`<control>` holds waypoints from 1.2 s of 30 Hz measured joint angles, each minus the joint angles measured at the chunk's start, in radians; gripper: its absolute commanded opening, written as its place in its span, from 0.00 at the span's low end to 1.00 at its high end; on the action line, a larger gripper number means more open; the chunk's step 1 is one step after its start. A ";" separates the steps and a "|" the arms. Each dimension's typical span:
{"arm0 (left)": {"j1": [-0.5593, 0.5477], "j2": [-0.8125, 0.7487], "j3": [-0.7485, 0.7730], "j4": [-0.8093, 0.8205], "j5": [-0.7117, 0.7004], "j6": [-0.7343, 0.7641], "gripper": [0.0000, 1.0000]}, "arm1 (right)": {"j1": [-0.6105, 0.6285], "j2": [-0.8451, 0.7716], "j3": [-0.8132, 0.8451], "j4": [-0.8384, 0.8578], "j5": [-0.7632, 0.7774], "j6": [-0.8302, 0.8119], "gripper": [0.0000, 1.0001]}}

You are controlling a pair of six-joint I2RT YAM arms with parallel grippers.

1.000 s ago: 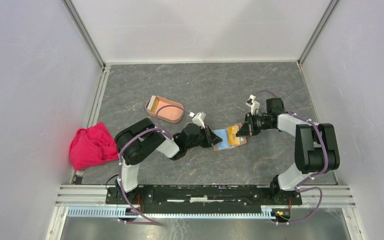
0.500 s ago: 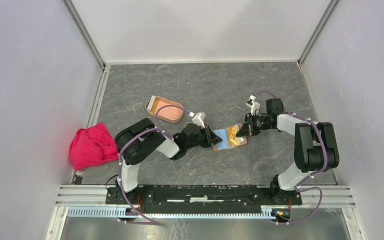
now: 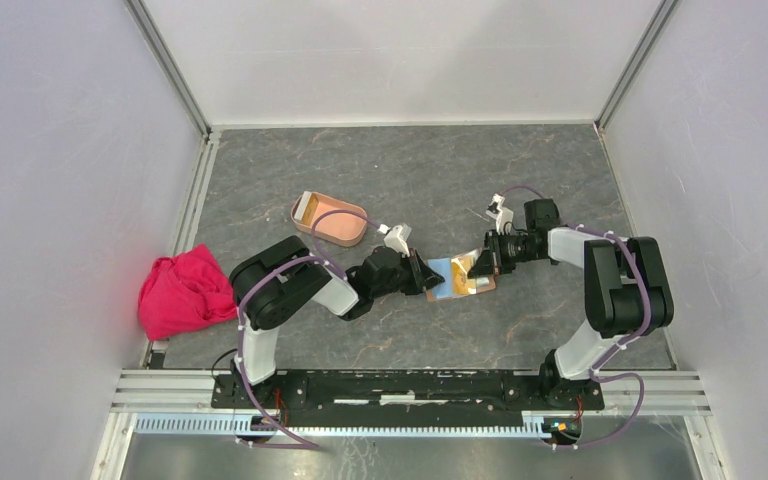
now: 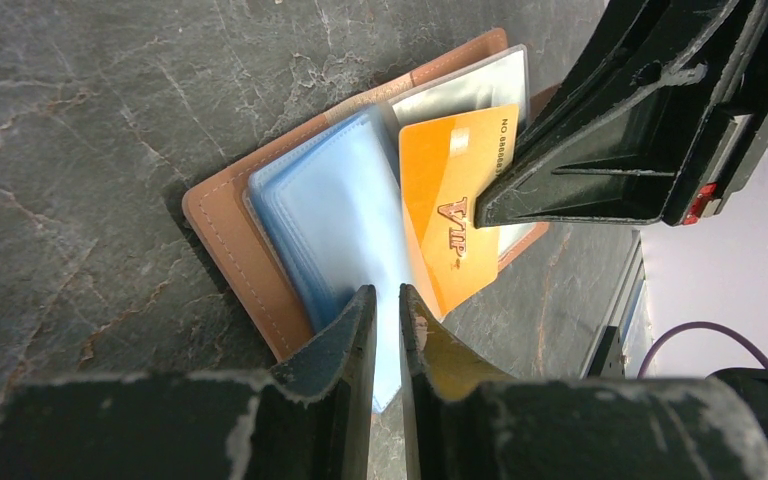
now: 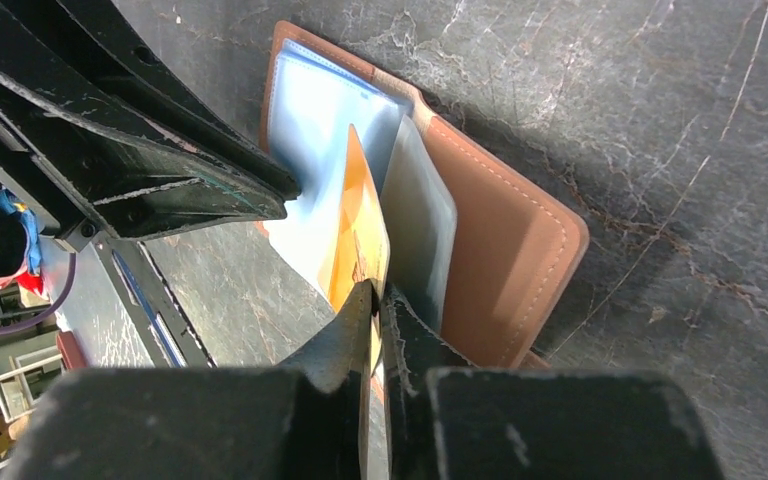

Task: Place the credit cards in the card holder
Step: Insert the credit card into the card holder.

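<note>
Seen from above, a crumpled pink cloth (image 3: 185, 290) lies at the far left edge of the table (image 3: 410, 165), well apart from the work. Right of it, upper left of centre, sits the salmon tray, with something orange at its upper-left end, likely a card. At centre the left hand (image 4: 388, 300) has its fingers pressed nearly together, pinching the blue plastic sleeves (image 4: 330, 220) of the open brown wallet (image 4: 225, 250) and so pinning it down. Just right of that, the orange card (image 4: 445, 230) stands part-way out of a sleeve, and the right hand (image 5: 375, 295) nips its free edge between fingers almost closed. I'd judge the card light, stiff and slick. A thin edge grip could slip or let it swivel, so better to bite well onto the flat faces near a short end and draw straight along the sleeve. The sleeves look soft and may drag with it. The table is dark, marbled, hard and flat, so a dropped card would lie flush and be awkward to lift. Pale walls (image 3: 80, 150) close in on three sides, and the tray is near, up and left of the wallet
</note>
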 measured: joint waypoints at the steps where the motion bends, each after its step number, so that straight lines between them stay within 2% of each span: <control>1: 0.000 0.000 0.000 0.000 0.000 0.000 0.22 | 0.001 0.002 0.000 0.001 0.001 0.001 0.11; 5: 0.000 0.000 0.000 0.001 0.000 0.000 0.22 | 0.003 0.008 0.000 0.005 0.012 0.003 0.17; 12: 0.000 0.000 0.000 0.003 0.005 0.000 0.22 | 0.012 0.027 0.013 0.002 0.022 0.003 0.17; 15: 0.000 0.000 0.000 0.003 0.008 0.000 0.22 | 0.015 0.027 0.019 -0.005 0.027 0.003 0.15; 20: 0.000 0.000 -0.001 0.003 0.008 0.000 0.22 | 0.017 0.027 0.019 -0.008 0.034 0.003 0.00; 28: 0.000 0.000 -0.011 0.019 0.010 0.000 0.22 | 0.017 -0.006 0.014 -0.012 0.043 0.039 0.00; 36: 0.000 0.000 -0.016 0.030 0.016 0.001 0.22 | 0.016 -0.061 -0.016 0.007 0.114 0.137 0.00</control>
